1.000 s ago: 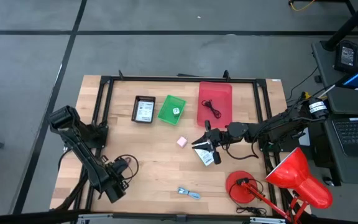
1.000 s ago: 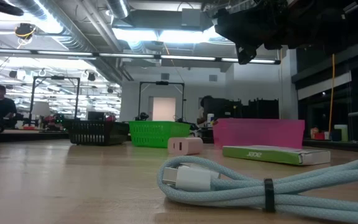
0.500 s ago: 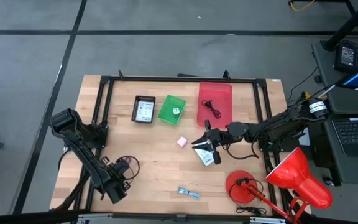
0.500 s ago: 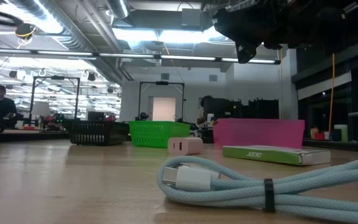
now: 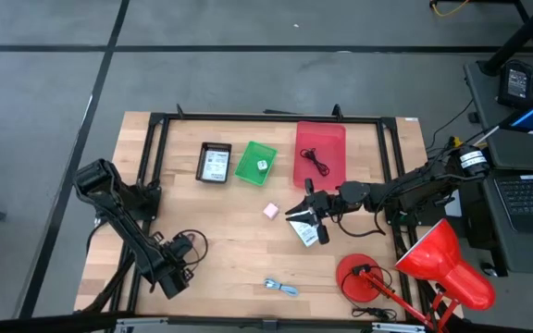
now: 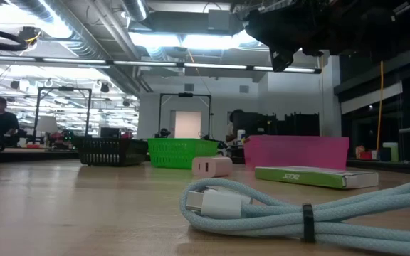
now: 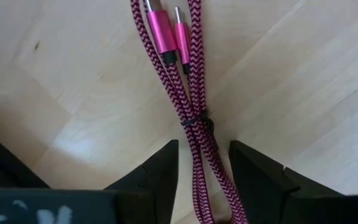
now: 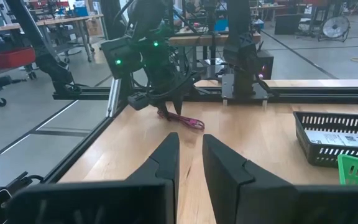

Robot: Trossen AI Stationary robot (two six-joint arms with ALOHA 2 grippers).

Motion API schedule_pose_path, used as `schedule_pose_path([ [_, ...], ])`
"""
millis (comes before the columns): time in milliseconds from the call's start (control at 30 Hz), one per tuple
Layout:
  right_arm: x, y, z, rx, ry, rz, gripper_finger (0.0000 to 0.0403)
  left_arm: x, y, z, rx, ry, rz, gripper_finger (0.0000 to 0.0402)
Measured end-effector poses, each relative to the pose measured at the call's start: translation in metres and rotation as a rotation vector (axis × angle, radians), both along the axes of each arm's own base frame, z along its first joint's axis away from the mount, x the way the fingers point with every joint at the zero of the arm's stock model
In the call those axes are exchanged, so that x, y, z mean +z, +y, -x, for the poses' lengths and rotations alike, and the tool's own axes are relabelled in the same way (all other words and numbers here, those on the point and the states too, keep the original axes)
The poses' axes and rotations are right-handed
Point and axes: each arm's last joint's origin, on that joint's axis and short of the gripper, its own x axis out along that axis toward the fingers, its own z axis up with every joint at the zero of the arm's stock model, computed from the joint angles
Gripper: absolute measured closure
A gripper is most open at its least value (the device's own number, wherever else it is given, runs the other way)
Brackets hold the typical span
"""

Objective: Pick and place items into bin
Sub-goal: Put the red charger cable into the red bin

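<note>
From the front edge of the counter (image 5: 239,250), using the pink cube (image 5: 270,211) at its middle as the marker: nearest the front, a little toward me from the cube, lies the coiled pale blue cable (image 5: 281,288), its white plug end pointing left, side-on to the low camera (image 6: 219,205). Off to the cube's left and toward the front corner, the left end effector (image 5: 176,274) is down at the counter with its fingers (image 7: 160,171) set a narrow gap apart on either side of a magenta braided cable (image 7: 191,99), which runs between them with its two plugs lying just ahead; I cannot tell if the pads have clamped it. Just right of the cube, the right end effector (image 5: 305,211) hangs above a white printed box (image 5: 305,231), its fingers (image 8: 165,160) a slim gap apart with nothing between them. Beyond the cube, at the far side, stand three bins in a row: a black basket (image 5: 215,163) holding a white printed packet, a green basket (image 5: 254,161) holding a pale die, and a red tray (image 5: 320,153) with a dark cord in it. At the front right corner stands a red desk lamp (image 5: 433,262).
</note>
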Motion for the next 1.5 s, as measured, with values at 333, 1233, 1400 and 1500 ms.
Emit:
schedule_pose_path([
  [333, 0.000, 0.000, 0.000, 0.000, 0.000, 0.002, 0.0351, 0.004, -0.001, -0.001, -0.046, 0.020, 0.046, 0.0349],
  [1233, 0.000, 0.000, 0.000, 0.000, 0.001, 0.003, 0.0351, 0.060, 0.017, -0.001, -0.328, -0.408, -0.071, 0.0397],
  [1400, 0.000, 0.000, 0.000, 0.001, 0.001, 0.004, 0.0351, 0.077, 0.023, 0.001, -0.402, -0.533, -0.129, 0.0397],
  [1500, 0.000, 0.000, 0.000, 0.001, 0.004, 0.004, 0.0351, 0.086, 0.026, 0.004, -0.451, -0.603, -0.186, 0.0398],
])
